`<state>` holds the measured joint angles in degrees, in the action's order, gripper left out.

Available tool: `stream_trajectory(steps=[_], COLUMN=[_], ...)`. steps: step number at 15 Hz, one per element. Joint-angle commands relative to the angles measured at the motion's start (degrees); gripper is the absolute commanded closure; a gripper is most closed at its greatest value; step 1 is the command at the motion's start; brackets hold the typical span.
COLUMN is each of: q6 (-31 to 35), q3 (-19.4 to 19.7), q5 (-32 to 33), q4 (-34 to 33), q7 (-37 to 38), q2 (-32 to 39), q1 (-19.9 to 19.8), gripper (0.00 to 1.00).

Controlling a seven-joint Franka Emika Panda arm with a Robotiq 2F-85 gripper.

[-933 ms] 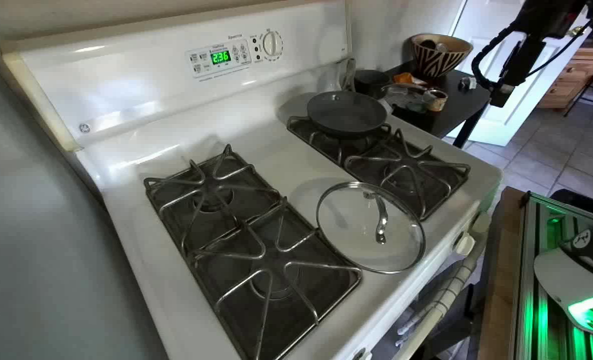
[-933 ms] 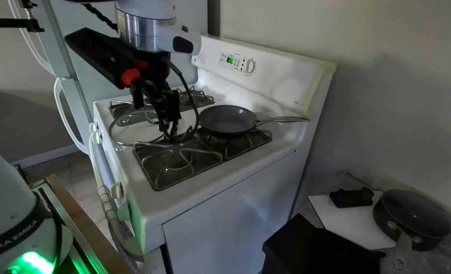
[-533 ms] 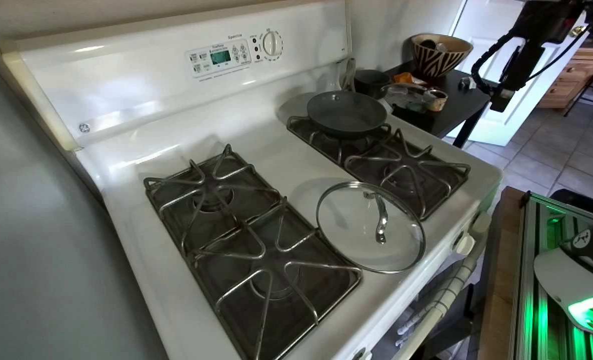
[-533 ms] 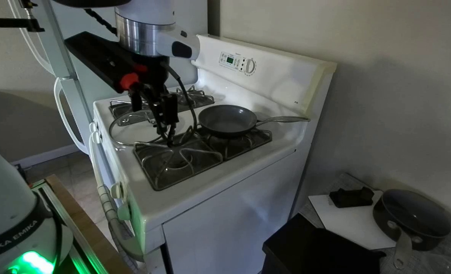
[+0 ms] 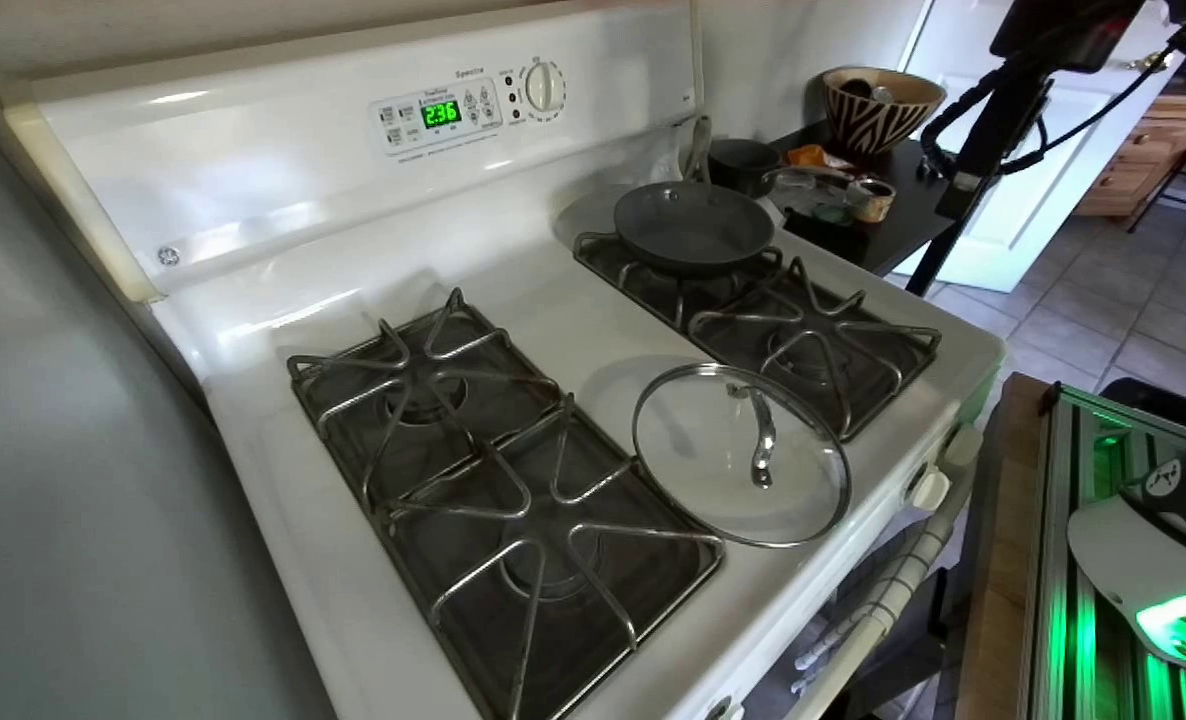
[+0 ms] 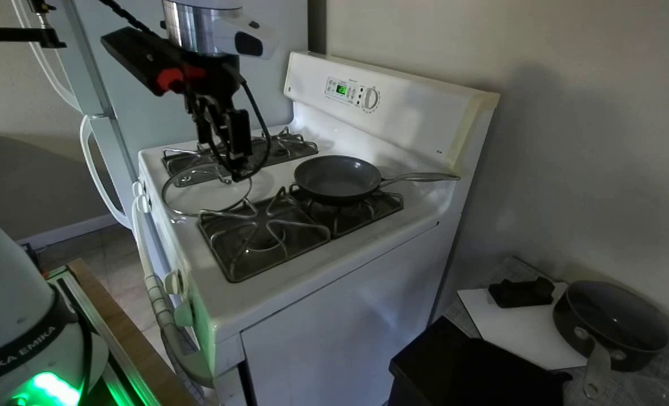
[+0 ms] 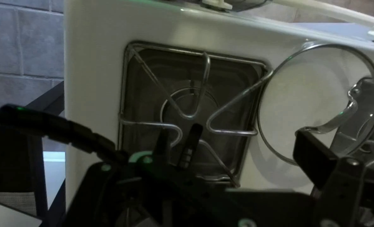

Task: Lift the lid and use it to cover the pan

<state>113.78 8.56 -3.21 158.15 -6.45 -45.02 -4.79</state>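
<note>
The clear glass lid [image 5: 693,460] with a metal rim and an arched metal handle lies between the grates near the stove's front edge. It also shows in an exterior view [image 6: 199,194] and the wrist view [image 7: 300,88]. The dark grey pan [image 5: 693,225] sits on a back burner, also seen in an exterior view [image 6: 337,177]; the wrist view does not show it. My gripper [image 6: 221,160] is in the air above the stove, by the lid. In the wrist view my gripper [image 7: 247,143] is open and empty; one finger overlaps the end of the lid handle.
Black grates [image 5: 548,510] stand on both sides of the lid, and a front grate [image 6: 264,231] is before the pan. The stove's back panel [image 5: 293,150] rises behind. A side table [image 5: 913,180] holds a patterned bowl [image 5: 878,110]. A saucepan [image 6: 611,321] stands off the stove.
My gripper dipped slightly, then rose and moved left in an exterior view, toward the lid's side. The lid and the pan have not moved.
</note>
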Motion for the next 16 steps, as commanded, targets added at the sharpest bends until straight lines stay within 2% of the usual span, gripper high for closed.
stream_trajectory(steps=[1,4,8,10,11,16], q6=[4.31,6.20,7.25,8.16,6.31,6.89], q3=[-8.93,-15.96,-21.19,-22.11,-20.88,-21.48], q5=[-2.11,-1.84,-3.53,-4.96,-2.58,-3.25], q4=[-0.17,-0.29,-0.34,-0.34,-0.32,-0.48], q7=[13.04,23.63,32.63,34.19,32.12,33.42], q2=[1.48,3.07,6.61,8.21,5.80,7.86], q1=[1.02,1.83,3.84,5.35,4.44,5.44], gripper=[0.00,0.00,0.00,0.00,0.00,0.00])
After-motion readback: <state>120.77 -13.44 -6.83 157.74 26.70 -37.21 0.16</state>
